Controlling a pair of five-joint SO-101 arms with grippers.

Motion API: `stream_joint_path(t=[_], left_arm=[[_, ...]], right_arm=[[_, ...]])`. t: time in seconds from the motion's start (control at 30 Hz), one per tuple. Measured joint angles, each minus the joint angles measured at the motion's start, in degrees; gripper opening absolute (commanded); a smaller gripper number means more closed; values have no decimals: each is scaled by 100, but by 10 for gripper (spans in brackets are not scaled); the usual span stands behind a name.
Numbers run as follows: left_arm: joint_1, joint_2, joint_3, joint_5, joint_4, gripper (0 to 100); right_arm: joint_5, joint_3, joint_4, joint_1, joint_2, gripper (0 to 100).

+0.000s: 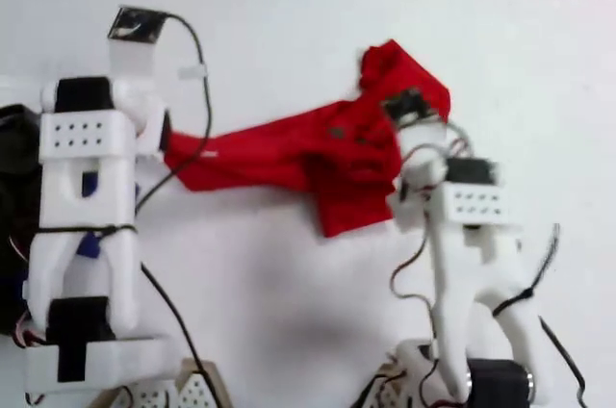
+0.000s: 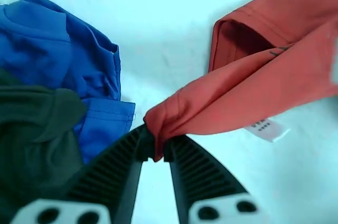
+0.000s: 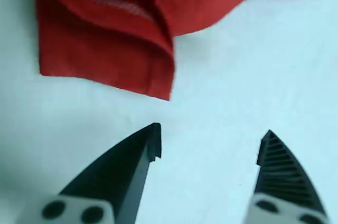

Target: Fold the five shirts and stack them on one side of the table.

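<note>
Now, I see the left gripper (image 2: 157, 147) clamped on a corner of the crumpled red cloth shirt (image 2: 253, 92), stretched across the white table (image 1: 289, 312); the right gripper (image 3: 211, 142) gapes wide near its hem. A rumpled blue cloth shirt (image 2: 79, 71) lies beyond.

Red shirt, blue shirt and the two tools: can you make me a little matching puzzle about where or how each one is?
1 red shirt
2 blue shirt
3 left tool
4 right tool

A open over bare table
B crumpled beside a dark garment
C stretched out between the arms
D pinching a shirt's corner

Pairs: 1-C, 2-B, 3-D, 4-A
</note>
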Motion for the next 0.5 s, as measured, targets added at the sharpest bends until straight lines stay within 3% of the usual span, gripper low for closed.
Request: stream_joint_path(t=[0.13, 0.5], left_arm=[[0, 0, 0, 0, 0, 26], [0, 0, 0, 0, 0, 26]], right_arm=[[-53, 747, -765, -299, 0, 293], [-1275, 1178, -2092, -369, 0, 293]])
